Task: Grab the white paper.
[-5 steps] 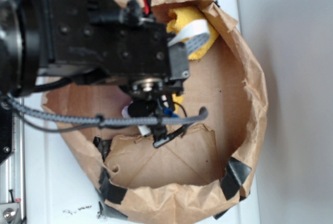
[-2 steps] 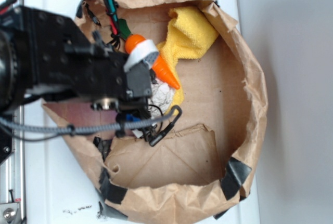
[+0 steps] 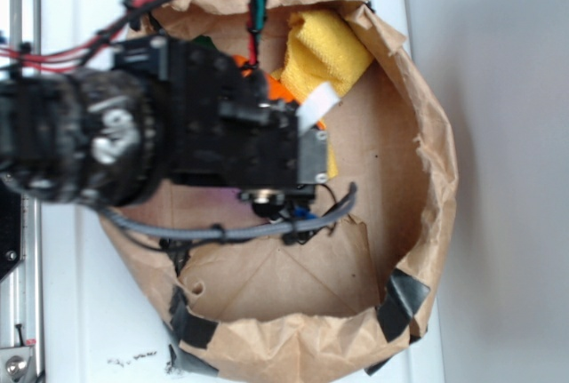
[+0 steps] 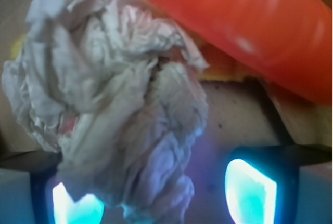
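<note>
End effector (image 4: 161, 193): spread apart, nothing gripped; in the wrist view one pad (image 4: 248, 193) is seen clear at the right, while the left one is partly covered by the wad.
White paper (image 4: 117, 104): a wrinkled off-white wad lying between the pads, nearer the left one; it is hidden under the arm in the exterior view.
Reason for the pose: the jaws appear to be set astride the wad so that a closing would pinch it; this is judged the approach step, with the grab not yet made.
Toy carrot (image 4: 244, 24): lying just beyond the wad, close enough to be caught by mistake.
Yellow cloth (image 3: 324, 50): bunched at the far side.
Brown paper bag (image 3: 418, 143): holds wad, carrot and cloth inside its rolled rim.
Tabletop (image 3: 107, 330): white, carrying the bag.
</note>
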Motion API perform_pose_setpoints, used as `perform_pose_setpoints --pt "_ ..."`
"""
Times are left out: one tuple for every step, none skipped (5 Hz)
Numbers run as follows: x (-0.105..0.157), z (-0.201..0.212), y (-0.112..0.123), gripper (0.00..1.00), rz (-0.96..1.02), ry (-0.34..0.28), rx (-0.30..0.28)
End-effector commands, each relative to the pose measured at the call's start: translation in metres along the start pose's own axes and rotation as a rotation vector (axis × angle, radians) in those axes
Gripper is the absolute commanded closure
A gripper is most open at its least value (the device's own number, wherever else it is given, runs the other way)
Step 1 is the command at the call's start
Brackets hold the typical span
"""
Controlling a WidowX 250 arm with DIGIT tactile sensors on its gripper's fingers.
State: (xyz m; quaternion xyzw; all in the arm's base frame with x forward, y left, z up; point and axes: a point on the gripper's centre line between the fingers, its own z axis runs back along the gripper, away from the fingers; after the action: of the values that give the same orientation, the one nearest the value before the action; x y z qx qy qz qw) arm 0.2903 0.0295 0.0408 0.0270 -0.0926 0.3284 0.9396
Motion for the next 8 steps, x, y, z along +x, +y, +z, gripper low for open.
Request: perform_pose_setpoints --pt "0.007 0.027 0.002 1.0 -0.016 -0.045 -0.072" --pt "0.003 0.031 0.007 1.0 -0.039 -0.021 -0.095" --pt "0.0 0.042 0.009 1.0 -0.089 -0.011 -0.109" --pt "0.02 0.063 -0.009 1.0 -0.106 0.007 -0.199" --pt "0.019 0.092 -0.005 1.0 -0.137 0.047 -0.289" --pt "0.018 0.117 0.001 1.0 -0.161 0.073 -0.367" --pt "0.02 0.134 0.004 1.0 -0.158 0.08 -0.395" --pt "0.022 0.127 0.003 0.0 -0.16 0.054 -0.359"
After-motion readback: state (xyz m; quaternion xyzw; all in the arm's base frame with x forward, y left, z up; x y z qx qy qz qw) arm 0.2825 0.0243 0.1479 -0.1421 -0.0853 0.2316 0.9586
